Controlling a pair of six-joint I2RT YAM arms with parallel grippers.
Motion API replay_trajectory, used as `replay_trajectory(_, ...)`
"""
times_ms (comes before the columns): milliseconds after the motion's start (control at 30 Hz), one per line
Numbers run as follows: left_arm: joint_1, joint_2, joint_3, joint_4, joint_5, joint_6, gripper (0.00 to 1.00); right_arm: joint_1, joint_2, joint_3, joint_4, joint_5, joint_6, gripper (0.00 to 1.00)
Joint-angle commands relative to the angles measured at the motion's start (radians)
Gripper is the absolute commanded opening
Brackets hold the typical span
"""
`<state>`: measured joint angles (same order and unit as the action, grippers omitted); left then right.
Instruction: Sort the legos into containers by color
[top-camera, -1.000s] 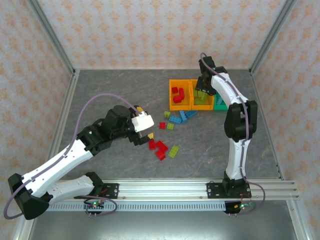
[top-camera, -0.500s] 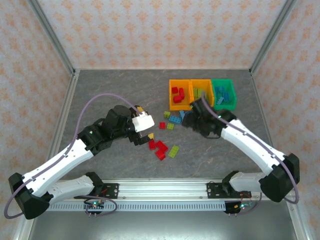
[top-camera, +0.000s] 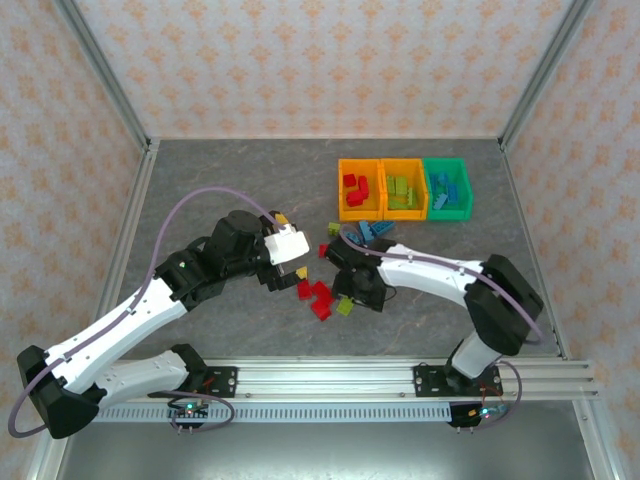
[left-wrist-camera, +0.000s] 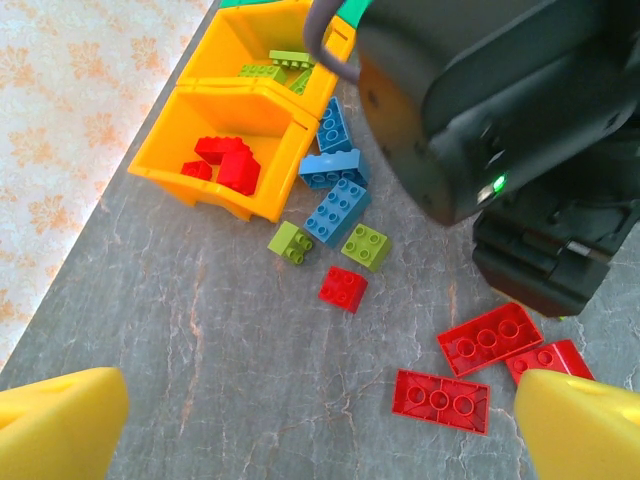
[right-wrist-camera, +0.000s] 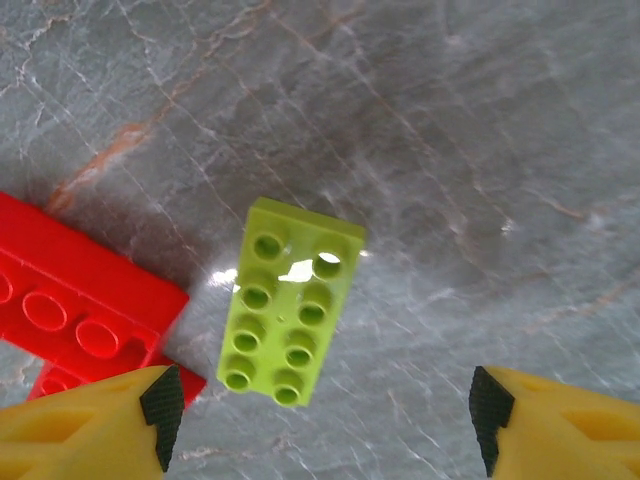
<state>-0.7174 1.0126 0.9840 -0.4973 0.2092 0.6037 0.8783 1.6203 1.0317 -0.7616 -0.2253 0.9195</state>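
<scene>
Three bins stand in a row, side against side, at the far right of the grey desk (top-camera: 220, 180). The first is an orange bin (top-camera: 360, 213) with red bricks in it. Next is a second orange bin (top-camera: 404, 213) with lime bricks, and last a green bin (top-camera: 448, 211) with blue ones.

Loose bricks lie on the desk in front of the bins. Closest to them is a cluster of blue bricks (left-wrist-camera: 338, 210). A small lime brick (left-wrist-camera: 290, 242) lies on one side of the lowest blue piece and another lime brick (left-wrist-camera: 366, 247) on the other. A small red brick (left-wrist-camera: 343, 288) sits just below these. Nearer the arms lie several long red bricks (left-wrist-camera: 442, 400).

The right arm (top-camera: 430, 270) reaches low across the desk towards the left. The right jaws hang over a long lime brick (right-wrist-camera: 290, 300), which lies flat on the desk with its studs up. These jaws stand wide and hold nothing: the yellow fingertips (right-wrist-camera: 80, 420) sit to either side of the brick and touch it nowhere. A red slab (right-wrist-camera: 80, 300) lies just beside that brick (whether the two touch is hard to tell).

The left jaws hover over the desk at the left of the loose pile, spread fully wide. Their own yellow tips (left-wrist-camera: 60, 425) have nothing between them. The right arm's dark wrist (left-wrist-camera: 500, 100) shows large in the left wrist view.
</scene>
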Motion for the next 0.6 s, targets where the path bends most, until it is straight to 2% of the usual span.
replay_trajectory(0, 0.009, 0.012, -0.014, 0.014, 0.007, 0.016, 1.0, 0.002, 0.058, 0.043, 0.035, -0.006, -0.016, 0.77)
replay_trajectory(167, 0.009, 0.017, -0.011, 0.013, 0.006, 0.016, 1.0, 0.003, 0.098, 0.025, 0.043, 0.013, -0.008, 0.75)
replay_trajectory(400, 0.009, 0.023, -0.011, 0.013, 0.012, 0.015, 1.0, 0.003, 0.086, -0.04, 0.02, 0.051, 0.005, 0.56)
replay_trajectory(567, 0.009, 0.028, -0.011, 0.013, 0.013, 0.014, 1.0, 0.004, 0.084, -0.046, 0.04, 0.056, -0.003, 0.57)
